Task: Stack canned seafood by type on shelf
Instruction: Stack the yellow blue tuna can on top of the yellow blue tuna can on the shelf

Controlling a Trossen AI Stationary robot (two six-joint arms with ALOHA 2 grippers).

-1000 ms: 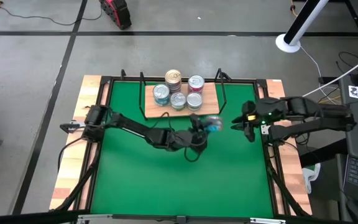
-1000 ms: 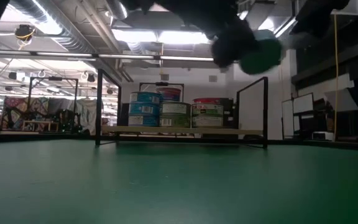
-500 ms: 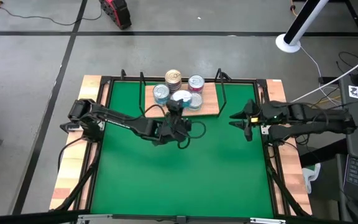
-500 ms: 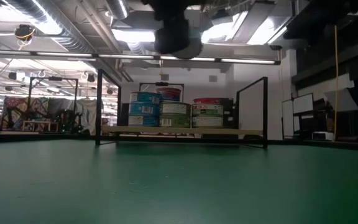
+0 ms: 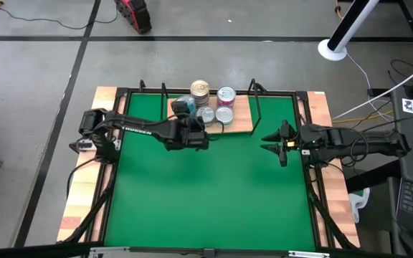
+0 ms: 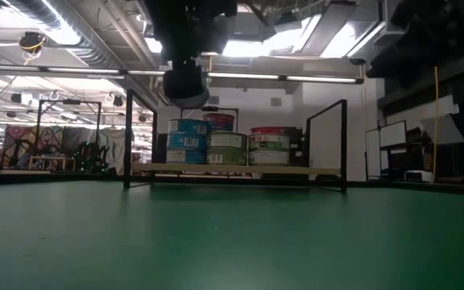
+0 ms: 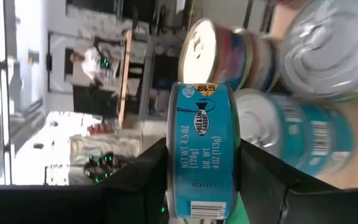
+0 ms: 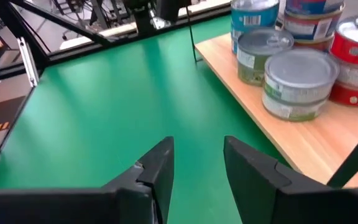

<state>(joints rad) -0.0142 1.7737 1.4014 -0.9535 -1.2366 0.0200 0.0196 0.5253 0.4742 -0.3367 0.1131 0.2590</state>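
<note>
My left hand (image 7: 201, 186) clamped on blue-label can (image 7: 202, 149), held above shelf (image 5: 241, 123) at upper centre of frame, over blue stack (image 6: 188, 138). My right hand (image 8: 194, 163) empty, fingers parted, right of shelf.

High view: overhead, angled down, whole green mat (image 5: 206, 186) and both arms in frame. Low view: mat level, facing far side, shelf (image 6: 240, 170) distant, room behind. Left wrist view: close on held blue tin (image 7: 202, 149), stacked tins just beyond. Right wrist view: looks across mat toward shelf. All four share shelf tins.
</note>
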